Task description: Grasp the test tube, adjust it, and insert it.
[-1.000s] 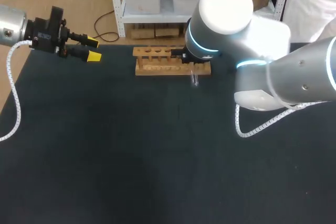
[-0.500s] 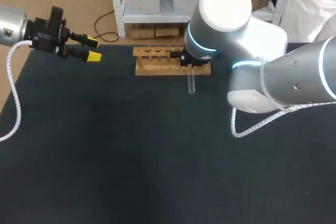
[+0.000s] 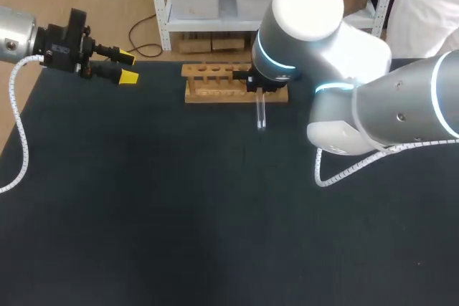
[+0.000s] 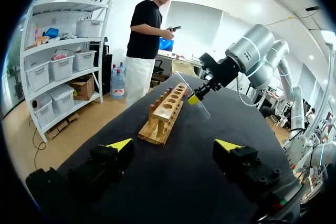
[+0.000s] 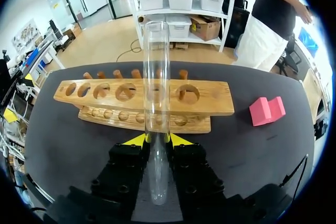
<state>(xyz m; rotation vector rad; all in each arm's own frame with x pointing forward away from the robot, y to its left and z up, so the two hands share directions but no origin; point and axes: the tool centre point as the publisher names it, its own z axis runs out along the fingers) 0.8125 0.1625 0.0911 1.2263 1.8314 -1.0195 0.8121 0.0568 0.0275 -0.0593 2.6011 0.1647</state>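
- Right jaws pinching the test tube (image 5: 156,77), which is tilted just beside the wooden rack (image 5: 210,103), no hole yet. Why?
- Probably lining it up before inserting. Left jaws sit spread, parked well aside.

Right fingers (image 4: 193,98) clamp test tube (image 4: 201,108) near rack (image 4: 164,115).
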